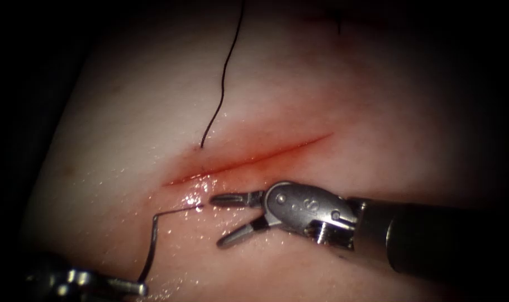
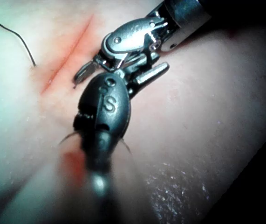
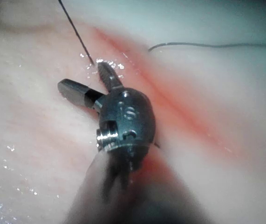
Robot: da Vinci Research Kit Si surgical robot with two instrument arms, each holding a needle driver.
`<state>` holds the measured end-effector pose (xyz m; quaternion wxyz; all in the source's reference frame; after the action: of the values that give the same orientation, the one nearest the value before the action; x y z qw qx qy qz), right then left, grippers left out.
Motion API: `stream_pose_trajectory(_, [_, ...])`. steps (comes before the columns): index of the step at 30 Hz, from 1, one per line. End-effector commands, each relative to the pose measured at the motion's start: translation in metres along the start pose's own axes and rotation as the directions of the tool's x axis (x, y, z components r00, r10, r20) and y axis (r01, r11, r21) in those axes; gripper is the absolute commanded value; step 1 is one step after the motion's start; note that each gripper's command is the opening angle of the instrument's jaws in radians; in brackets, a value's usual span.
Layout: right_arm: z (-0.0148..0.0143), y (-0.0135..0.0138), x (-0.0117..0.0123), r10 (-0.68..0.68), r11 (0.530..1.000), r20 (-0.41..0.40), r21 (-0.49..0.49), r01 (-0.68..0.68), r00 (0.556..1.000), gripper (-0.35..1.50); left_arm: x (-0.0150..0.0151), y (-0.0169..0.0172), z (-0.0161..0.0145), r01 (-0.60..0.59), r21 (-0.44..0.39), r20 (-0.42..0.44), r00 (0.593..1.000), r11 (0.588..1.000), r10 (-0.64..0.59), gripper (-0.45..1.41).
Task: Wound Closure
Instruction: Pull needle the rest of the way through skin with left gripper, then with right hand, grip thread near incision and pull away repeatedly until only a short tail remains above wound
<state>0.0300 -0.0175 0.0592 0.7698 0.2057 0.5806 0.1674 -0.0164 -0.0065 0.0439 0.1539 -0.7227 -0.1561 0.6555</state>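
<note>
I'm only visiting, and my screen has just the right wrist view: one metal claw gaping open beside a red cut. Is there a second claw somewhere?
Observer: Yes. In the endoscope view the left arm's tool sits left of the cut. Its jaws are shut on what looks like the curved needle, near one end. The needle is out of the tissue.
Visitor: One dark thread runs off my screen. Where does it go?
Observer: That thread leads from the tissue, beside your claw's tip, to the needle's free end. Your claw, the right arm's tool, holds nothing.
</note>
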Motion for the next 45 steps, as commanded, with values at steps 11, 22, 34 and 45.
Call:
stream_pose_trajectory(11, [0.0037,0.001,0.0007,-0.005,1.0,-0.005,0.003,0.005,1.0,0.81,-0.0005,-0.0002,0.0005,-0.04,0.012,0.01,0.999,0.999,0.04,-0.45])
stream_pose_trajectory(22, [0.0016,-0.0003,-0.0015,-0.042,0.995,0.087,0.099,0.033,0.995,-0.35,-0.0008,-0.0004,0.0013,-0.1,0.046,0.012,0.995,0.994,0.1,-0.45])
stream_pose_trajectory(34, [-0.0013,-0.0116,0.0016,0.014,0.966,0.086,0.254,-0.036,0.996,-0.35,-0.0069,-0.0001,0.0015,-0.109,0.205,0.112,0.99,0.973,0.087,-0.45])
stream_pose_trajectory(45, [0.0006,-0.0133,0.0062,-0.072,0.974,0.044,0.216,0.06,0.996,1.08,-0.0057,0.0017,-0.0001,-0.102,0.217,0.132,0.988,0.971,0.074,-0.45])
